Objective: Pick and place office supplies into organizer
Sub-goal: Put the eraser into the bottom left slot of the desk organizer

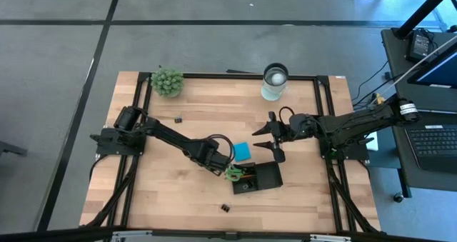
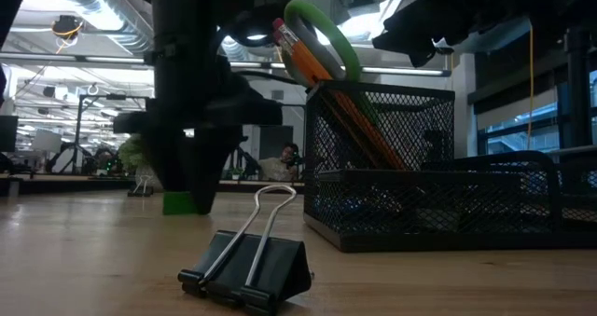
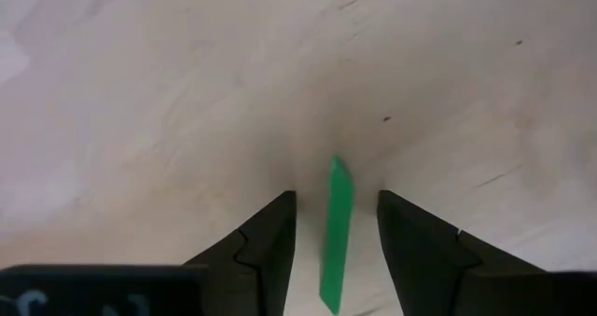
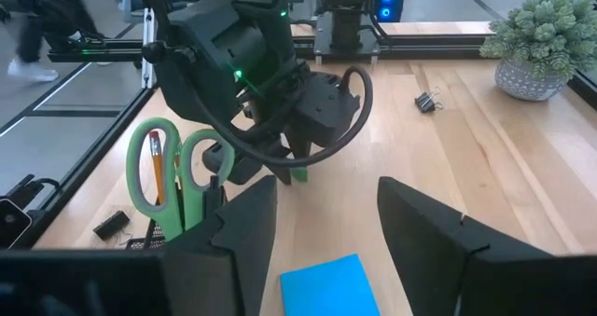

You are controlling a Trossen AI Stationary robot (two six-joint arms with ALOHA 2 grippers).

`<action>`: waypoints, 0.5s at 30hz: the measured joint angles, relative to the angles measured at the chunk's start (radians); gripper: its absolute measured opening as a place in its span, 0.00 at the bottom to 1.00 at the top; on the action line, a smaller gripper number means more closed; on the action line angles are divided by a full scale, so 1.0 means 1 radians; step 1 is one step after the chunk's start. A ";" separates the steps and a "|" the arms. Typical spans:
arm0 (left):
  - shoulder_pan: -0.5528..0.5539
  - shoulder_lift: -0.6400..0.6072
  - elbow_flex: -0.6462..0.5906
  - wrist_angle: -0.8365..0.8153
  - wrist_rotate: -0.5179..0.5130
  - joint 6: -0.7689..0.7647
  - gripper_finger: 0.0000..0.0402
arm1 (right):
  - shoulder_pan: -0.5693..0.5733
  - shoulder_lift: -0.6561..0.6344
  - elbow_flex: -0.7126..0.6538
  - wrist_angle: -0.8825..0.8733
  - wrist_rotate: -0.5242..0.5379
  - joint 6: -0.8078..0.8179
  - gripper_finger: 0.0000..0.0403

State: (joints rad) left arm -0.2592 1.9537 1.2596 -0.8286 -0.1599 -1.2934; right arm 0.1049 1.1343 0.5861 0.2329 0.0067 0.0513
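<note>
A small green block [image 3: 334, 251] stands on a narrow edge on the wooden table. My left gripper [image 3: 336, 199] points down over it, open, one finger on either side with a gap on both. In the low view the block [image 2: 177, 202] sits just behind those fingers. To the gripper's right stands the black mesh organizer [image 1: 260, 178], with green-handled scissors [image 2: 322, 36] and pencils [image 2: 308, 64] upright in it. A blue note pad [image 1: 243, 151] lies flat on the table beside it. My right gripper [image 1: 270, 142] hovers open above the pad [image 4: 331, 283] with nothing between its fingers.
One black binder clip [image 1: 225, 208] lies near the table's front edge and another [image 1: 178, 118] lies at the left. A fuzzy green plant [image 1: 167, 82] and a white cup [image 1: 275, 81] stand at the far edge. Bare wood stretches along the table's near left part.
</note>
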 joint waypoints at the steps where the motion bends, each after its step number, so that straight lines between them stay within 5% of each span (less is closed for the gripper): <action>1: 0.000 0.000 0.000 0.009 -0.001 0.015 0.36 | 0.000 0.000 0.000 0.000 0.000 0.000 0.47; 15: 0.000 0.002 -0.002 0.041 0.001 0.129 0.36 | 0.000 0.000 0.000 0.000 0.000 0.000 0.47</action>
State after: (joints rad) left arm -0.2592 1.9553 1.2572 -0.7879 -0.1585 -1.1645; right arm 0.1047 1.1343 0.5861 0.2329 0.0067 0.0513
